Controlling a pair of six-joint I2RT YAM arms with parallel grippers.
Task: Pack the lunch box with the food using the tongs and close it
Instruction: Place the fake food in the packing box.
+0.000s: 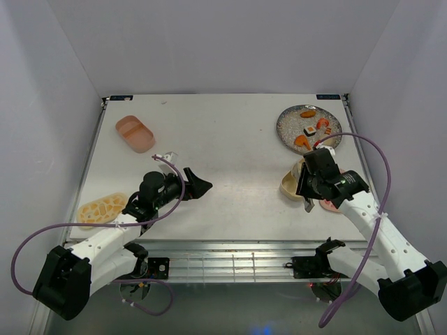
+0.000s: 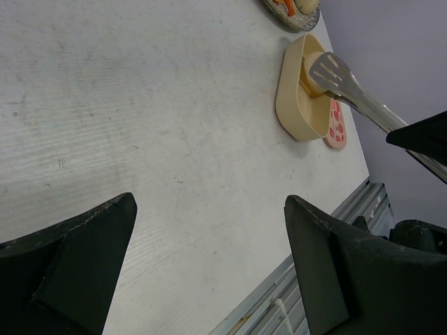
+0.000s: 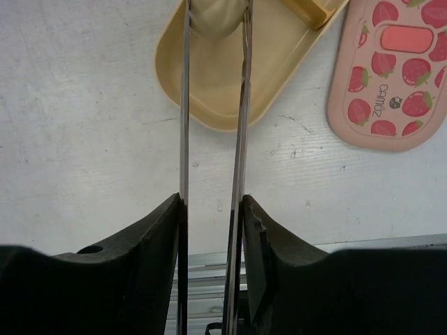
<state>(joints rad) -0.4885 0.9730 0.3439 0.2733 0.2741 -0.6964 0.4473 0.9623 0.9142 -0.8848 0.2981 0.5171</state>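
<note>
Tongs (image 3: 184, 105) clamped in right end effector (image 3: 211, 209), pink lid (image 3: 387, 77) beside tray (image 3: 279, 63), left end effector (image 2: 209, 202) apart

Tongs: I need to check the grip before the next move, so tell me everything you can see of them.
The tongs are thin, silvery metal: two long flat arms, and the left wrist view shows a wider slotted tip. The right claw is shut on them, pressing both arms from outside, so they run almost parallel with a narrow gap. They reach over the tan tray, tips either side of a cream bun, seemingly pinching it. Their rear end sticks out past the claw.
</note>
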